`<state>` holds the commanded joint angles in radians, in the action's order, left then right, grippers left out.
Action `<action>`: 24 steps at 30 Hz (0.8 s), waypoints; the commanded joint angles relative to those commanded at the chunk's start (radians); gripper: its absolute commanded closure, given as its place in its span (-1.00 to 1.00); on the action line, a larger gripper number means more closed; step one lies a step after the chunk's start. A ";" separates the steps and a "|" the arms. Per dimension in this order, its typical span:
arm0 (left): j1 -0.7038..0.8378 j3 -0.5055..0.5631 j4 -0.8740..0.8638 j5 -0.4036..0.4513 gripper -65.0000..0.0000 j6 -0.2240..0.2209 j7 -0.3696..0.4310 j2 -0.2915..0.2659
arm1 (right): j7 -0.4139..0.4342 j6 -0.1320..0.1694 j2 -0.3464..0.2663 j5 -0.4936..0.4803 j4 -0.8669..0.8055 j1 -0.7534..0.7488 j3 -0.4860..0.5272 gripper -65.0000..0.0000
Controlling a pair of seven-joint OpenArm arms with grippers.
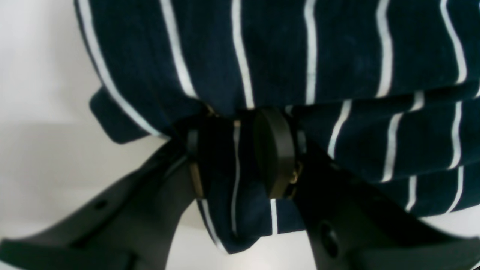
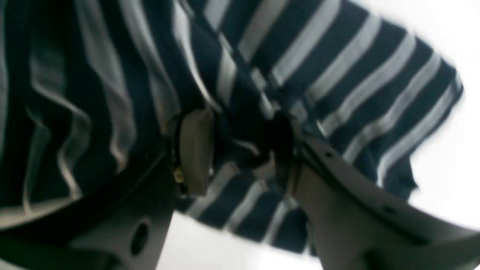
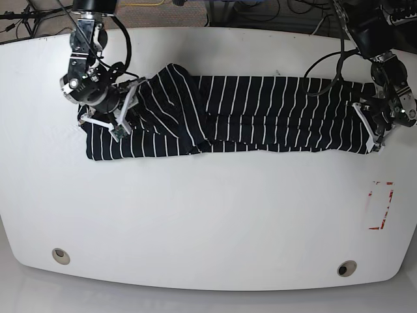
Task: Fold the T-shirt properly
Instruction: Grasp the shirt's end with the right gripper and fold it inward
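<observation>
With one T-shirt (image 3: 260,111) stretched in a long band across the white bench (image 3: 208,215), we had our two grippers, left gripper (image 1: 240,150) and right gripper (image 2: 240,150), each clamped on an opposite end, and judged uneven pulling could slip a bunched hem free.

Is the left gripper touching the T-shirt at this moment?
Touching. In the left wrist view, the left gripper has both fingers closed on a fold of the T-shirt, with striped fabric pinched between them.
</observation>
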<state>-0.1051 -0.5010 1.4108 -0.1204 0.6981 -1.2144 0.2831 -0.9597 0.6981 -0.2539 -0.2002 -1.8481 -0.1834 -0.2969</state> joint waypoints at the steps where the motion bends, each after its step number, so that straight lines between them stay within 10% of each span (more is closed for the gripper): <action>1: 0.000 0.000 0.000 0.000 0.39 0.000 0.000 0.000 | 0.000 0.000 -0.011 -0.015 -0.002 -0.008 -0.012 0.22; 12: 0.002 -0.002 0.006 0.000 0.39 0.000 0.000 0.002 | -0.069 0.000 -0.074 -0.117 -0.112 -0.035 -0.101 0.22; 24: 0.002 0.002 0.006 0.000 0.39 0.000 0.000 0.002 | -0.100 0.000 0.064 -0.107 -0.130 0.017 -0.037 0.22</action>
<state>-0.1036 -0.4994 1.4170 -0.1204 0.6981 -1.2144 0.2846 -1.0595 0.6981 -0.1895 -0.3076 -1.9786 -0.1665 -0.3337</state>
